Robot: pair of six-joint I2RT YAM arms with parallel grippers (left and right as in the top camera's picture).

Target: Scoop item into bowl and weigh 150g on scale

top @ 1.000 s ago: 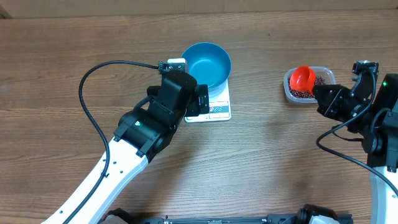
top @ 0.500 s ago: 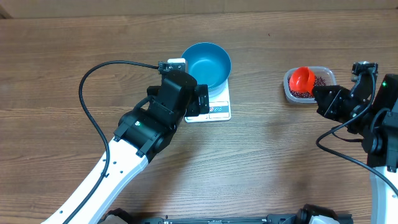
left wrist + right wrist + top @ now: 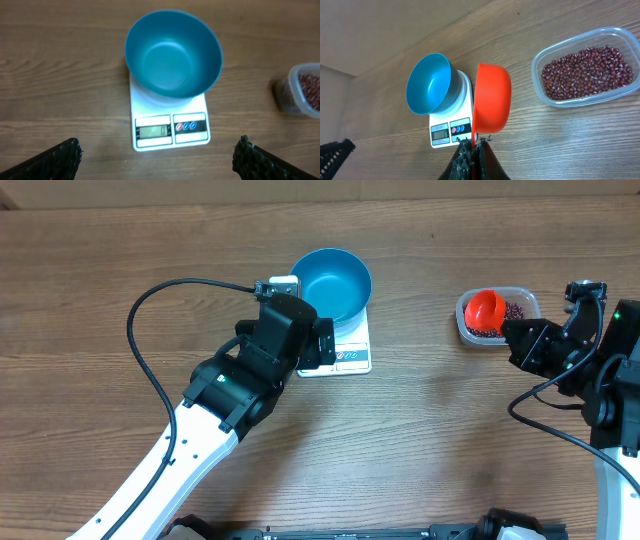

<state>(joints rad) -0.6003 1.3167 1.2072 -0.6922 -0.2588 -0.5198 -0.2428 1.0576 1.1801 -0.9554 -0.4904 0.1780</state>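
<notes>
1. Left claw (image 3: 322, 340) stood spread wide and held nothing. Its two dark fingertips (image 3: 62, 157) showed at the bottom corners of the left wrist view, just short of the scale's (image 3: 352, 356) display edge.
2. Right of that claw, the blue bowl (image 3: 333, 280) sat upright on the white scale and covered its far part. The panel with the display stayed uncovered on the near edge.
3. A stretch of wooden table (image 3: 420, 400) lay between the scale and the clear tub (image 3: 531, 293), which stood well apart.
4. The orange scoop (image 3: 487, 307) hung over the tub's left part. In the right wrist view its rounded outside faced the camera.
5. The dark red-brown beans (image 3: 587, 70) lay in a loose heap inside the tub.
6. Farthest right, the right claw (image 3: 474, 149) was pinched tight on the scoop's handle.
</notes>
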